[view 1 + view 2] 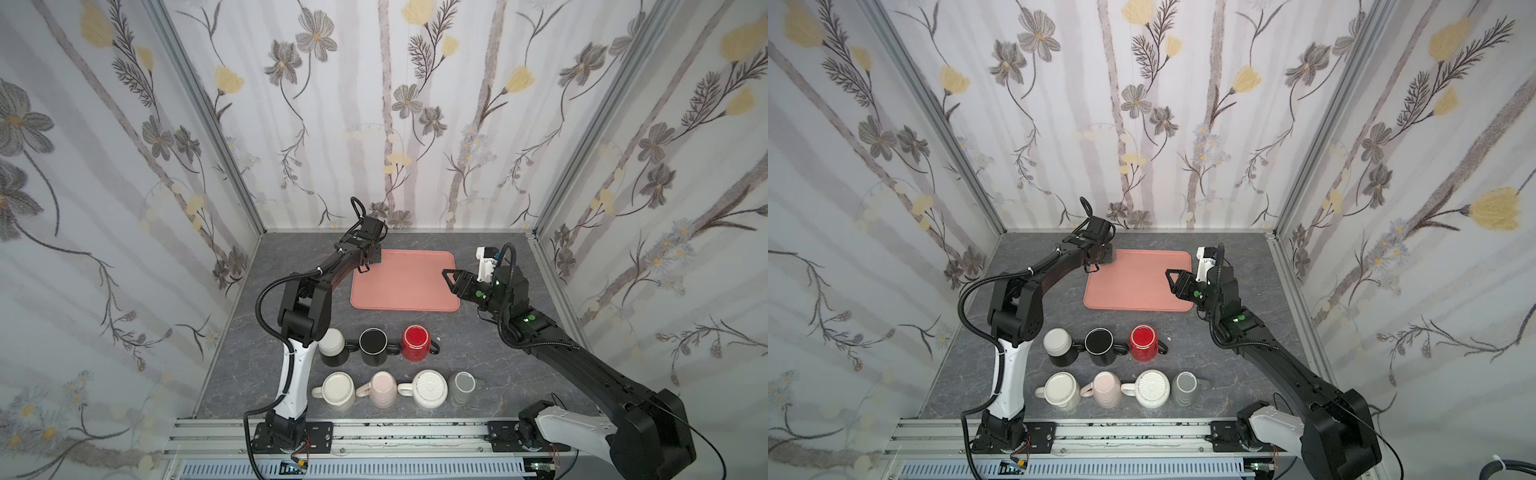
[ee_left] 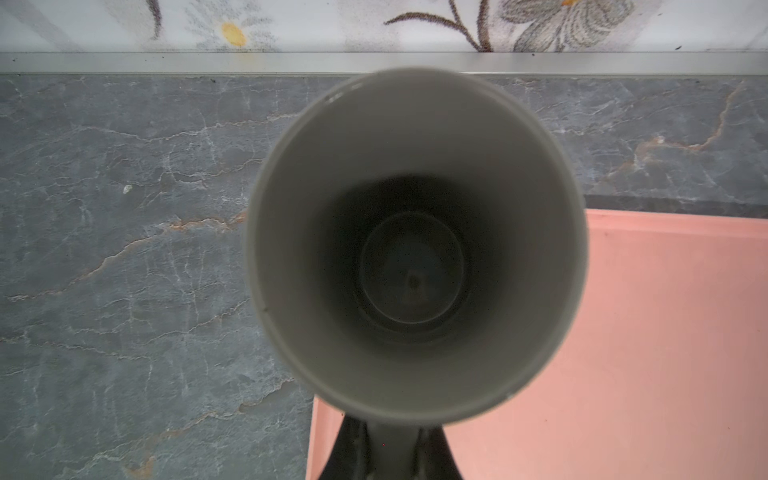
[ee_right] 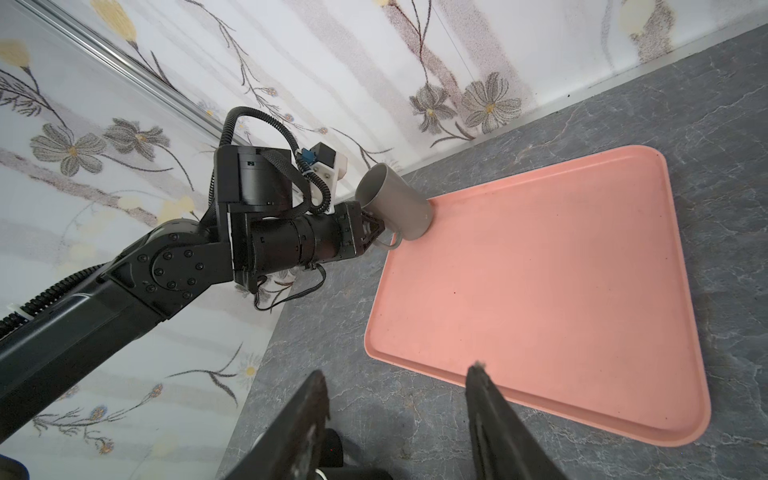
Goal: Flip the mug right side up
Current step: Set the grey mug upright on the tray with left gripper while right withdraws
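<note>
Left gripper jaws clenched on grey mug handle. Mug is mouth-up, axis slightly tilted, base at pink tray upper-left corner in both top views. Right gripper jaws parted, empty, well apart at the tray's right edge.

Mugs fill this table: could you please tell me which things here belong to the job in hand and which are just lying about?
In the job:
- grey mug, tilted, mouth upward
- left gripper, shut on its handle
- tray, at the mug's base

Lying about:
- row of three mugs
- row of four mugs
- right gripper, open, holding nothing
</note>
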Controlling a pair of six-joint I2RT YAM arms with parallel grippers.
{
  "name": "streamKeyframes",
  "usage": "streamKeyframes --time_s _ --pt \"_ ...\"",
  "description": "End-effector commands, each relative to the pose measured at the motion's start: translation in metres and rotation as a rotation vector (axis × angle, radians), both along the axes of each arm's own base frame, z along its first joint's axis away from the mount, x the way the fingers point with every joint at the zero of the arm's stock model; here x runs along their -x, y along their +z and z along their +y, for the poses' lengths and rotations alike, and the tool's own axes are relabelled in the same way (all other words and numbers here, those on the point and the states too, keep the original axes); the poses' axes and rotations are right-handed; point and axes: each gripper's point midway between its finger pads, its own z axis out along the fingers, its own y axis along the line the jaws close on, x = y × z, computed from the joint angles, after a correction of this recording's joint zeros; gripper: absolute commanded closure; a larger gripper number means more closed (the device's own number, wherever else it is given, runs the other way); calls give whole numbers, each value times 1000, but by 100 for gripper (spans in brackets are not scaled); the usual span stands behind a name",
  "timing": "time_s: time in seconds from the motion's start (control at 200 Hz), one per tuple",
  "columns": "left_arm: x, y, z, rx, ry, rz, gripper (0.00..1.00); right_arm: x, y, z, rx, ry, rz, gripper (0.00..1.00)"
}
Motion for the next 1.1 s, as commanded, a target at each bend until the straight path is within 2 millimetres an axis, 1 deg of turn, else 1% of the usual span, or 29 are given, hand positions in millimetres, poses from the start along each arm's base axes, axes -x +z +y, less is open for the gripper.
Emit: streamKeyframes --time_s 0.0,0.225,0.31,0.37,0.4,0.51,0.574,0.624,0.724,0.834,0.859,0.989,1.094 --pt "-8 6 3 -24 17 -34 100 -1 4 -1 -8 -1 -18 46" --pt "-6 1 3 -24 17 -17 100 -3 3 -1 -10 -2 -16 45" --pt "-4 0 4 -24 21 -12 100 -3 2 -1 -8 -2 -12 43" --pt "-3 1 3 -14 19 -14 86 -3 1 -2 -7 -3 -11 40" --pt "-3 2 2 -7 20 -17 82 -3 1 -1 -7 -3 -9 39" --pt "-3 8 0 19 21 -33 60 -4 -1 -1 1 0 -1 35" --pt "-3 14 -1 33 22 -44 52 -3 -1 -2 10 1 1 33" --pt "-2 18 -2 44 21 -54 50 -3 -2 -1 20 5 4 31" --pt "2 39 -3 86 20 -95 47 -1 -8 -1 63 26 18 29" --pt "14 75 -7 175 1 -168 43 5 -19 0 119 55 45 28" --pt "17 86 -8 202 -6 -189 42 7 -23 -1 129 58 55 28" --pt "41 123 -19 347 -59 -243 35 18 -43 -1 205 91 104 27" --pt "66 147 -26 471 -106 -283 28 32 -57 -2 287 114 138 26"
